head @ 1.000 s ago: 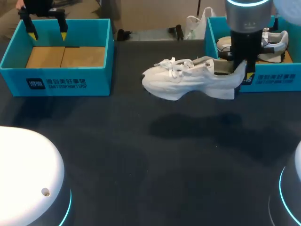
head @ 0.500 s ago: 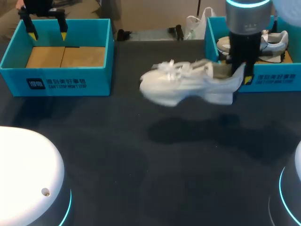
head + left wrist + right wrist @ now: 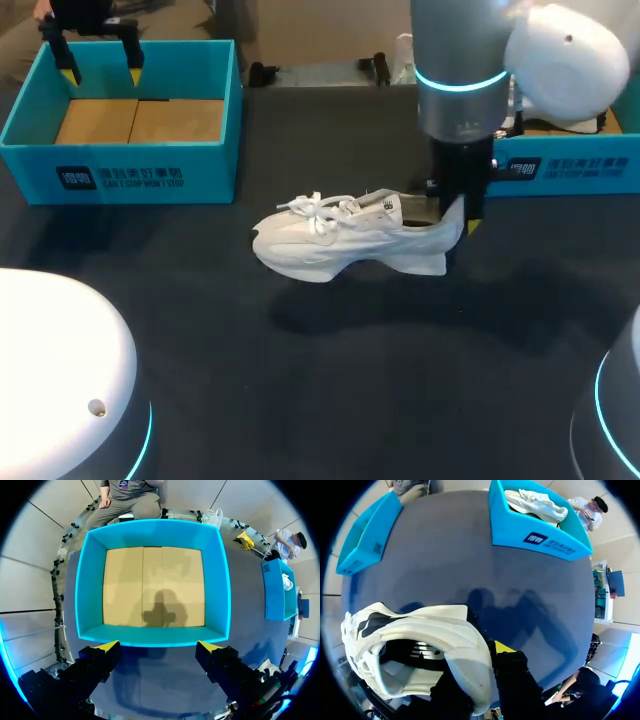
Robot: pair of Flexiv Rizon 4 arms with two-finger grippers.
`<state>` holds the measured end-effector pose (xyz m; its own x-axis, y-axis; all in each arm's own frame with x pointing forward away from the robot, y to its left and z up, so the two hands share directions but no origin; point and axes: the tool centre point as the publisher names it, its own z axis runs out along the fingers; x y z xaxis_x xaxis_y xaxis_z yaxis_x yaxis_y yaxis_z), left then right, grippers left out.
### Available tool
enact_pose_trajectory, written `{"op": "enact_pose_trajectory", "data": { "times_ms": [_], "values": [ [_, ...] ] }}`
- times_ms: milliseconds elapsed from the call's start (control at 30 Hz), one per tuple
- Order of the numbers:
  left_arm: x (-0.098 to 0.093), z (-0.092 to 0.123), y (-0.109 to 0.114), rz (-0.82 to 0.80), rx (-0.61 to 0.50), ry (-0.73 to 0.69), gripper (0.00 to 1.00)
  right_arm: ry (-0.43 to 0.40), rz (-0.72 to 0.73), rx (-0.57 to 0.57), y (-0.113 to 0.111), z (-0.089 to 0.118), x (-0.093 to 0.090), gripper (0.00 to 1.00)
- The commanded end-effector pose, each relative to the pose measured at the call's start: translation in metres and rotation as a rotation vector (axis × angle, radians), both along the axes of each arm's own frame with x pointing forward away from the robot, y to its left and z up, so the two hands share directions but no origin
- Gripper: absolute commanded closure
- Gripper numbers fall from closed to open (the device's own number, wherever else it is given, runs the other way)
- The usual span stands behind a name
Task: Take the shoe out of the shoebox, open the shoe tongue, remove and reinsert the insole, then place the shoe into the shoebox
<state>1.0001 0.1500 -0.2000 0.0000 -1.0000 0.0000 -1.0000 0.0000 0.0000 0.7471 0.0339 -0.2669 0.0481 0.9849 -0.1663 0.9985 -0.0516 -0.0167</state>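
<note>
Over the dark table (image 3: 300, 400): white shoe (image 3: 345, 240), out of both boxes, lying level, toe to my left, heel to my right, laces up. Shadow sits close under it; can't tell if the sole touches the surface. Straight down on the heel: right gripper (image 3: 456, 218), fingers clamped on the heel collar. In the right wrist view one finger is inside the shoe opening and the other is on the outside of the heel.

Around the shoe:
- Just behind the heel, on the far side: right shoebox (image 3: 570, 165), teal. A second white shoe (image 3: 535, 502) lies in it.
- In the head view the right arm (image 3: 460, 70), standing over the heel, covers most of that box.
- Well apart from the shoe, beyond the toe and further back: left shoebox (image 3: 120, 170), same teal, brown cardboard floor showing.
- Over that box's far rim, far from the shoe: left gripper (image 3: 100, 68), yellow tips spread apart.

Markings:
- Each box's front wall has a black logo block plus a line of dark print.
- The shoe has a small dark mark on its side near the collar.
- The right wrist view shows white print on the dark lining inside the shoe.
- Leaving all of it unread.
</note>
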Motion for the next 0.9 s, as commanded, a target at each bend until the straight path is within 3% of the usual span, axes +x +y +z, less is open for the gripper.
{"op": "enact_pose_trajectory", "data": {
  "times_ms": [33,200,500,700,900],
  "values": [
    [0.000,0.000,0.000,0.000,0.000,0.000,0.00,0.005,-0.001,-0.004,0.004,0.002,0.002,1.00],
    [0.000,0.000,0.000,0.000,0.000,0.000,0.00,0.005,-0.001,-0.004,0.004,0.002,0.002,1.00],
    [0.000,0.000,0.000,0.000,0.000,0.000,0.00,0.028,0.028,-0.019,0.035,-0.053,-0.025,1.00],
    [0.000,0.000,0.000,0.000,0.000,0.000,0.00,-0.033,0.026,0.019,0.042,-0.068,-0.037,1.00],
    [0.000,0.000,0.000,0.000,0.000,0.000,0.00,-0.036,0.031,0.015,0.047,-0.078,-0.041,1.00]
  ]
}}
